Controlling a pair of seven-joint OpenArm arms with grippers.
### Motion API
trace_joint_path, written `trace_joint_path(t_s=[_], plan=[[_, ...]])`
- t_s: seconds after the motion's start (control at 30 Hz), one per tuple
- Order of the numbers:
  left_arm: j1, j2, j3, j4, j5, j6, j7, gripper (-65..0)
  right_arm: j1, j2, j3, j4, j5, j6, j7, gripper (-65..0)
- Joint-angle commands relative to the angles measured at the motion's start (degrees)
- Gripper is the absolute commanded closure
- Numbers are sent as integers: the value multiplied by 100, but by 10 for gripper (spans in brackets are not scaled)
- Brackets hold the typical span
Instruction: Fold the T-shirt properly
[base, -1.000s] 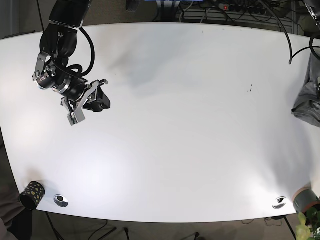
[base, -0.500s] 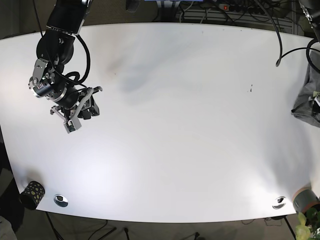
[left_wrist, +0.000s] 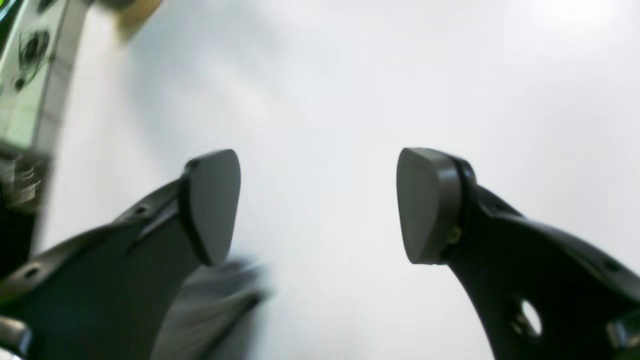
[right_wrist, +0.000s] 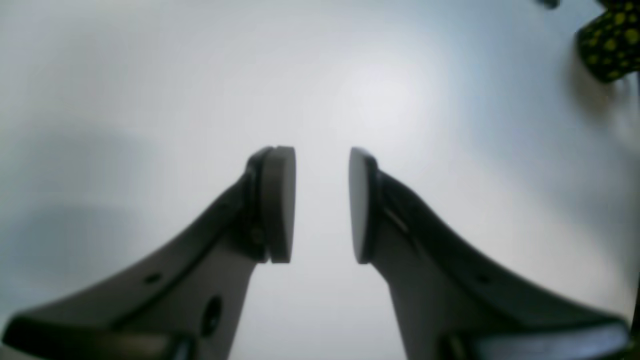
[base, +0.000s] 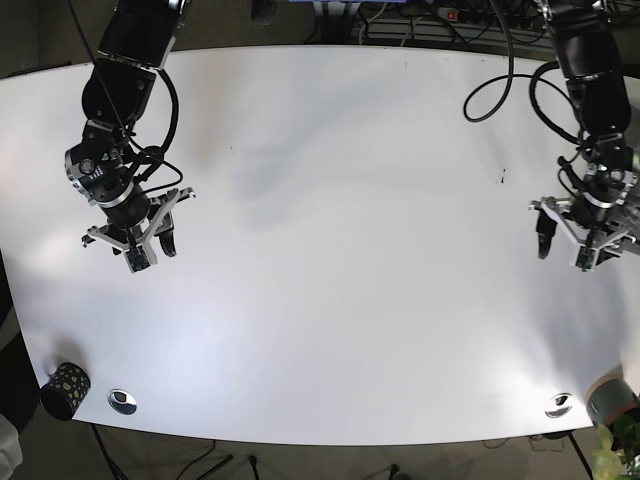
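White tabletop (base: 350, 300) takes up nearly all we can see, and both arms hang over it with nothing between their fingers. We find the left gripper (left_wrist: 317, 205) at the right side of the table in the base view. Its two dark pads are spread wide, with only bare white surface between them.

Grey, blurred cloth shows in the left wrist view, low and just beneath the left-hand finger (left_wrist: 210, 205). We take it for the T-shirt (left_wrist: 220, 295). It lies beside the gripper, not within its reach, and we cannot tell whether the finger touches it. In the base view we cannot make the shirt out clearly behind that arm.

We see the right gripper (right_wrist: 322, 205) at the left side of the table, well apart from the shirt. Its flat pads are parted by a narrow gap, released, with plain table showing through.

A black cup with yellow dots (base: 65, 388) stands at the near left corner, and it also peeks into the right wrist view's upper corner. Near it a metal grommet (base: 122, 401) is set into the near edge.
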Motion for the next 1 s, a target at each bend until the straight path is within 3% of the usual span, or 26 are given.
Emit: trace_joint_path(t_s=[0.0, 0.2, 0.4, 0.53, 0.7, 0.97], plan=[[-123, 125, -60, 140, 107, 173, -431, -453, 77, -53, 183, -53, -406, -3, 613, -166], [9, 652, 45, 113, 116, 604, -1099, -453, -20, -150, 640, -730, -758, -16, 2064, -166], [378, 758, 837, 201, 116, 1044, -1749, -453, -336, 52, 649, -1477, -793, -1080, 3822, -166], [721, 854, 1197, 544, 116, 1466, -1943, -453, -530, 219, 658, -1706, -749, -1423, 4376, -170], [1310, 1109, 1285, 1133, 116, 1571, -1925, -453, -934, 254, 658, -1574, -644, -1388, 4402, -168], [2681, 1531, 1285, 2038, 116, 1580, -1916, -449, -1910, 316, 640, -1398, 165, -1212, 4376, -171]])
